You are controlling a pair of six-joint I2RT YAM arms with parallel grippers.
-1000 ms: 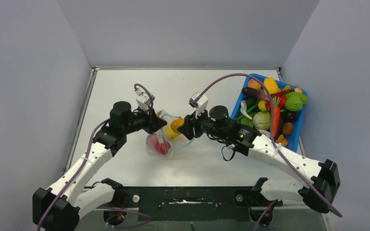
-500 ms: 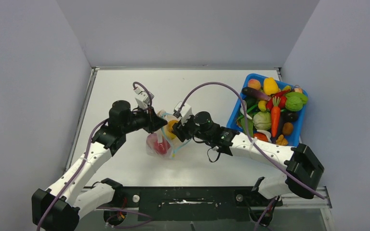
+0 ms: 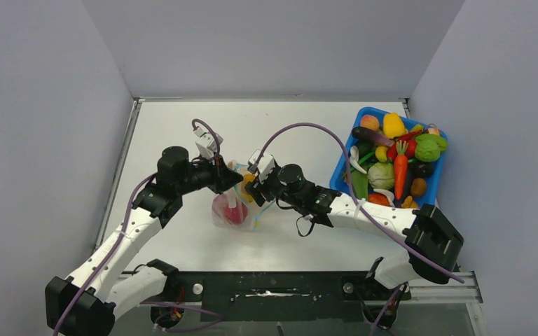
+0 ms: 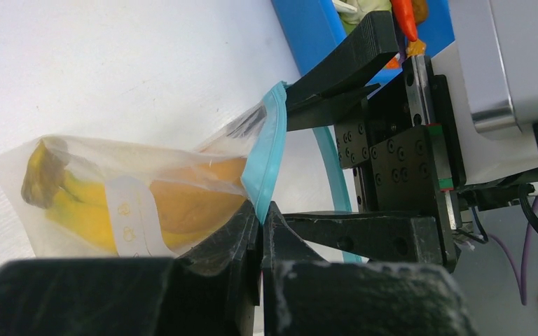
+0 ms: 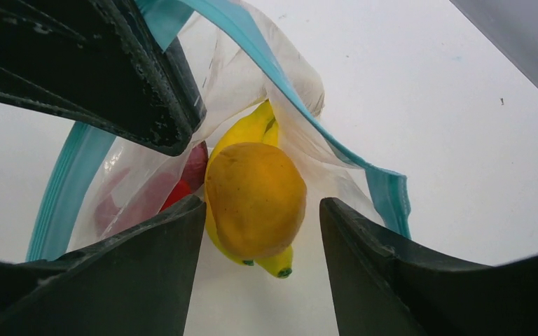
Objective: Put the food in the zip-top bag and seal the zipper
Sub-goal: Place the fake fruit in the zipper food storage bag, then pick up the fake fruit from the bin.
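The clear zip-top bag (image 3: 232,211) lies between both arms, mouth raised towards the right. My left gripper (image 3: 234,180) is shut on its light blue zipper (image 4: 270,150), pinching the strip at the fingertips (image 4: 260,210). My right gripper (image 3: 255,189) is open at the bag's mouth (image 5: 260,210). A larger yellow-orange piece (image 5: 256,199) sits between its fingers, against the left one, with a gap to the right one. Inside the bag are a yellow banana (image 5: 251,130) and red round fruits (image 5: 185,183). The banana also shows through the bag in the left wrist view (image 4: 77,206).
A blue bin (image 3: 341,159) at the right holds several more toy fruits and vegetables, among them an orange carrot (image 3: 400,175) and a green cabbage (image 3: 380,175). The right arm's purple cable (image 3: 308,127) arcs above the table.
My right gripper has moved left with the yellow-orange piece, from beside the bag into its mouth, and the right arm has stretched out. The left gripper has kept its hold on the zipper.
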